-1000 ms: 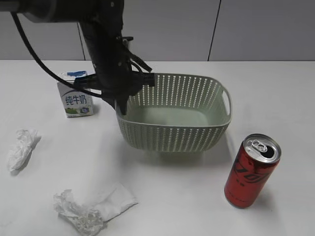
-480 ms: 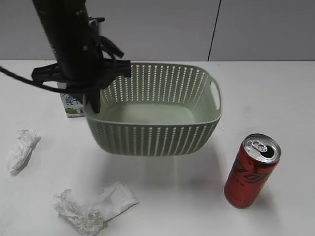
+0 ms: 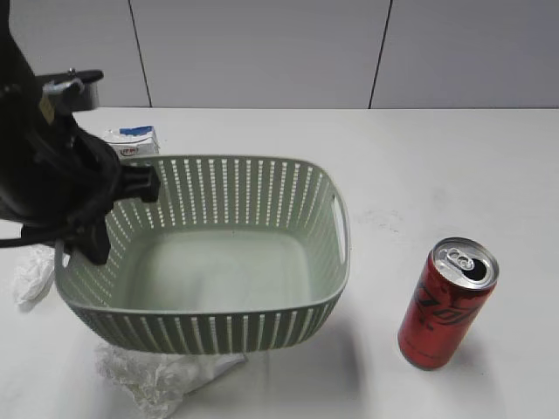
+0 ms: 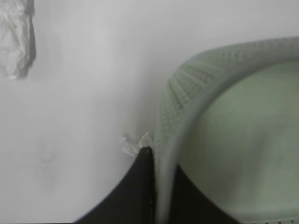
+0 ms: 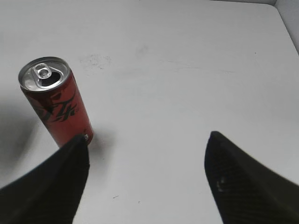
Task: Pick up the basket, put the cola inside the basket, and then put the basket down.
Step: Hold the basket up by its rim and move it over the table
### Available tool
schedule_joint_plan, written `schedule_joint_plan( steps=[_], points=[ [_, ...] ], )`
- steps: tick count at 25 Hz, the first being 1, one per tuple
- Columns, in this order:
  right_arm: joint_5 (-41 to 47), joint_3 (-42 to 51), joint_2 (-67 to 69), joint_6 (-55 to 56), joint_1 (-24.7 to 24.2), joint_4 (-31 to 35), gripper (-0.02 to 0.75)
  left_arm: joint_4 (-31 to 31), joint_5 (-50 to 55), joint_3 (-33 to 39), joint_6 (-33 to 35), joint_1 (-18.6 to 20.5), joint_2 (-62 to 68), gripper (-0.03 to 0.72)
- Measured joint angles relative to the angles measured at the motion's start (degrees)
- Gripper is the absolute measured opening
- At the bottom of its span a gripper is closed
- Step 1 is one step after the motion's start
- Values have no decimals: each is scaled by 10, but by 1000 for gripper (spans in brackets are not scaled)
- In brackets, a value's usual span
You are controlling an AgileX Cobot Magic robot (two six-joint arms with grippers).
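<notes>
The pale green slotted basket [image 3: 227,262] hangs in the air at the left of the exterior view, held by its left rim. My left gripper [image 3: 96,236] is shut on that rim; the left wrist view shows the basket wall [image 4: 187,93] pinched between the two black fingers [image 4: 159,163]. The red cola can [image 3: 447,303] stands upright on the white table to the right of the basket. In the right wrist view the cola [image 5: 55,100] stands ahead and left, by the left fingertip. My right gripper [image 5: 147,140] is open and empty above the table.
A white-and-blue milk carton [image 3: 133,141] stands behind the basket at the left. Crumpled white tissue lies at the left edge [image 3: 33,272] and under the basket's front [image 3: 157,380]. A tissue also shows in the left wrist view [image 4: 16,37]. A grey wall closes the back.
My left gripper has carried the basket up and toward the front left, away from the milk carton. The cola has not moved.
</notes>
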Motion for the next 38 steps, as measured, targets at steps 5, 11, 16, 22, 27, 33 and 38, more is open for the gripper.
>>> schedule_joint_plan(
  steps=[5, 11, 16, 22, 27, 33, 38],
  points=[
    [0, 0, 0, 0, 0, 6, 583, -17, -59, 79, 0, 0, 0, -4],
    [1, -40, 73, 0, 0, 51, 583, -24, -85, 90, 1, 0, 0, -4],
    [30, -124, 215, -2, 0, 87, 584, -19, -89, 90, 3, 0, 0, -4],
    [71, -227, 394, -51, 0, 120, 584, -17, -105, 91, 21, 0, 0, -4],
    [88, -295, 511, -82, 1, 148, 584, -11, -116, 91, 41, 0, 0, -4],
    [108, -349, 652, -91, 83, 128, 583, -3, -122, 91, 44, 0, 0, -4],
    [107, -364, 751, -80, 149, 81, 583, 0, -122, 91, 44, 0, 0, -4]
  ],
)
